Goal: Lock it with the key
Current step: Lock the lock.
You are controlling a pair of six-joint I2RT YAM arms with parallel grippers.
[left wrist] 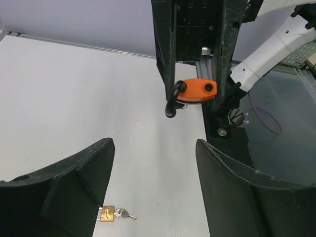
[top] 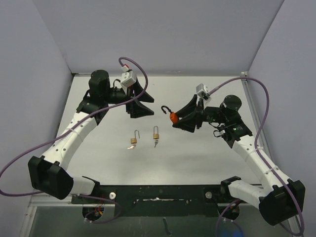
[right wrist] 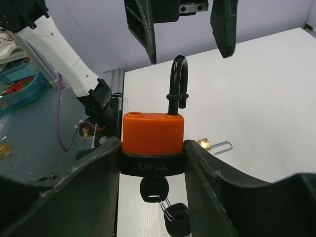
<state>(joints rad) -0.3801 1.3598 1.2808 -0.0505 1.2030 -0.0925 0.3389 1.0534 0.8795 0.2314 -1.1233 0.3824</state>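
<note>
My right gripper (right wrist: 152, 148) is shut on an orange padlock (right wrist: 153, 133) with a black base and holds it sideways above the table. The lock's black shackle (right wrist: 177, 81) stands open: one leg is in the body and the other hole is empty. A black-headed key (right wrist: 154, 187) sits in the bottom of the lock, with another key hanging from its ring. My left gripper (left wrist: 155, 148) is open and empty. It faces the orange padlock (left wrist: 196, 91) from a short distance. From above, the orange padlock (top: 173, 117) hangs between the left gripper (top: 143, 106) and the right gripper (top: 176, 121).
Two small brass padlocks with open shackles lie on the white table, one (top: 134, 140) to the left and one (top: 156, 135) with a small key below it. One brass padlock (left wrist: 107, 213) lies under my left fingers. The table's back wall and side walls are near.
</note>
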